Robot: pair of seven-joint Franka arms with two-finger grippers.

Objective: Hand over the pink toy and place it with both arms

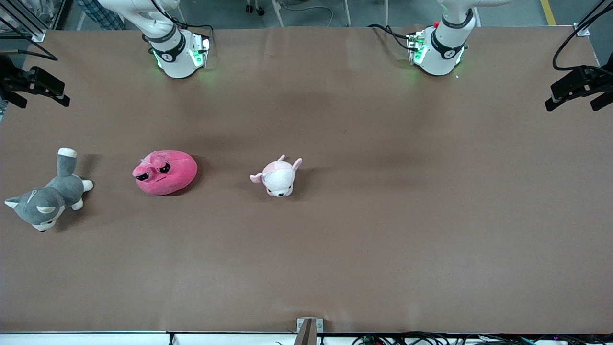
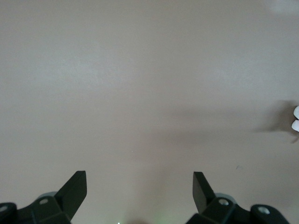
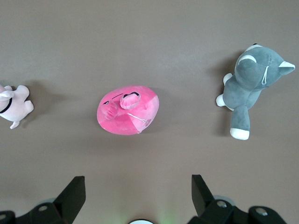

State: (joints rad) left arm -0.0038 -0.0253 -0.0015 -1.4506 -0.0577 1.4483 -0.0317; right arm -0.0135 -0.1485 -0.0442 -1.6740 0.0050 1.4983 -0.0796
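Note:
The pink toy (image 1: 165,172), a hot-pink rounded plush with dark sleepy eyes, lies on the brown table (image 1: 383,215) toward the right arm's end. In the right wrist view the pink toy (image 3: 128,109) lies well clear of my right gripper (image 3: 138,177), which hangs open and empty high over the table. My left gripper (image 2: 140,173) is also open and empty, over bare tabletop. The front view shows the lower parts of the right arm (image 1: 177,52) and the left arm (image 1: 440,48), and their hands.
A small pale pink-and-white animal plush (image 1: 279,177) lies beside the pink toy, toward the table's middle. A grey cat plush (image 1: 48,196) lies at the right arm's end. My open black grippers hang over both table ends.

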